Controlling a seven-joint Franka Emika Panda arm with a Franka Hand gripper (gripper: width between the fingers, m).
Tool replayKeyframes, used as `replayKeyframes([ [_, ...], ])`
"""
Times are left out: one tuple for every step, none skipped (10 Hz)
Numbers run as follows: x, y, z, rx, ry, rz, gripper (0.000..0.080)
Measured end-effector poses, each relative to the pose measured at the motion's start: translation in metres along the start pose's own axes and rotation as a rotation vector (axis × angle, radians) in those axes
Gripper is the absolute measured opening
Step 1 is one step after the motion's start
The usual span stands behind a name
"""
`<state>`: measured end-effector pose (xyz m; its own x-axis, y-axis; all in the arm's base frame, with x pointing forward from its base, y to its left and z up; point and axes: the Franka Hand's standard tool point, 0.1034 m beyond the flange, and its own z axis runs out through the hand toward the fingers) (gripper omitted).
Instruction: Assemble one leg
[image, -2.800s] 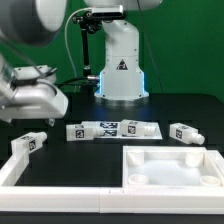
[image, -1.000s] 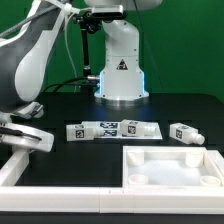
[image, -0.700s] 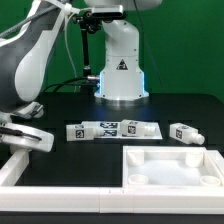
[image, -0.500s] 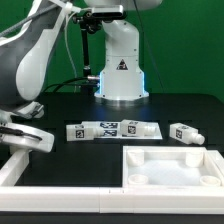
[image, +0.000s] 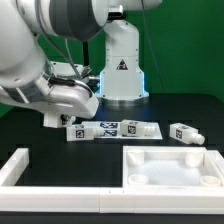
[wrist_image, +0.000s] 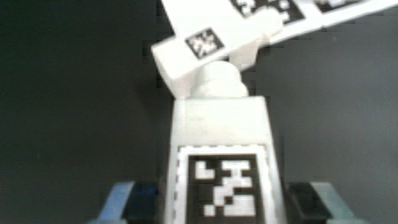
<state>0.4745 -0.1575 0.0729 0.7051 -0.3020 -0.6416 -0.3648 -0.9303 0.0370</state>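
Black tabletop (image: 190, 105) spreads under everything on my feed, with a green backdrop behind it. The arm (image: 50, 50) bulks over the exterior view's left, in front of its white base (image: 122, 65). Next in size is the square white tray (image: 165, 149) at the near right, and a white L-shaped rail (image: 18, 166) runs along the near left edge. The marker board (image: 112, 128) lies flat in the middle of the table. A spare leg (image: 183, 133) rests on its side well to the right of that board, apart from the tray. The gripper (image: 58, 120) hangs low, just off the board's left end. From my wrist camera the gripper (wrist_image: 222, 203) has the leg (wrist_image: 222, 130) lengthwise between its bluish fingers (wrist_image: 128, 200) — the jaws are clamped on its flanks, with its square tag facing the lens. The leg's rounded peg tip points at the end of another leg and overlaps it in this view — I cannot tell whether it touches that leg or sits above it.
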Motion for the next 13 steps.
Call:
replayKeyframes([
  [0.003,-0.002,-0.002,0.000,0.070,-0.005,0.0284],
  [0.004,-0.003,-0.004,0.001,0.114,-0.008,0.0285],
  [0.007,-0.011,-0.009,-0.001,0.199,-0.006,0.0285],
  [-0.002,-0.044,-0.020,0.003,0.285,-0.032,0.0285],
  [-0.010,-0.077,-0.038,0.002,0.369,-0.075,0.0285],
  [-0.013,-0.108,-0.060,-0.005,0.464,-0.117,0.0285],
  [-0.021,-0.135,-0.073,-0.010,0.551,-0.139,0.0285],
  [-0.031,-0.144,-0.074,-0.005,0.586,-0.141,0.0285],
  [-0.026,-0.142,-0.073,0.005,0.654,-0.142,0.0285],
  [-0.024,-0.144,-0.073,0.010,0.699,-0.147,0.0285],
  [-0.022,-0.146,-0.076,0.017,0.771,-0.153,0.0285],
  [-0.020,-0.147,-0.073,0.018,0.823,-0.158,0.0285],
  [-0.015,-0.158,-0.076,0.004,0.925,-0.195,0.0285],
])
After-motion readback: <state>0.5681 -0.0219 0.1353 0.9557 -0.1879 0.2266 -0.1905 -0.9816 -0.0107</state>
